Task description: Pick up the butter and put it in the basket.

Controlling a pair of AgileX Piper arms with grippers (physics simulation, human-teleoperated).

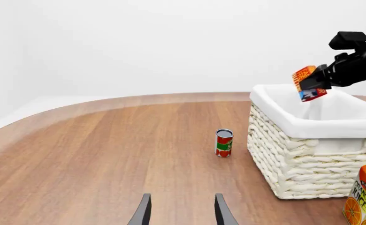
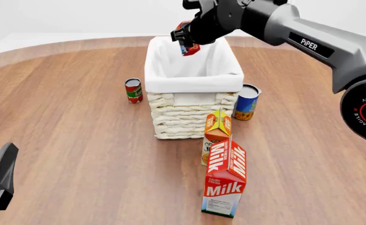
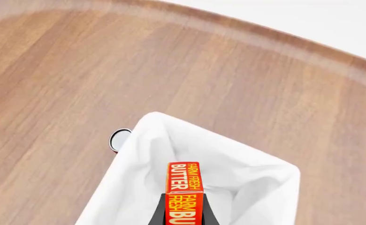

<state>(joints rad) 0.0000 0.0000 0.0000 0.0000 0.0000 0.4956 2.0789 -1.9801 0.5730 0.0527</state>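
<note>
The butter [image 3: 184, 192], a small red-orange box with lettering, hangs in the air over the open basket [image 2: 170, 84], and my right gripper [image 2: 186, 41] is shut on it. From the left wrist camera the butter [image 1: 307, 82] shows above the basket's [image 1: 295, 154] white cloth rim, held by the right gripper [image 1: 313, 83]. In the right wrist view the basket's white liner [image 3: 246, 168] lies directly under the box. My left gripper [image 1: 181, 213] stands open low over the table near its front left, nothing between its fingers.
A red-and-green can [image 2: 133, 90] stands left of the basket, and a blue-and-orange can [image 2: 247, 102] stands to its right. In front of the basket are an orange juice carton [image 2: 217, 131] and a tall milk carton [image 2: 225, 180].
</note>
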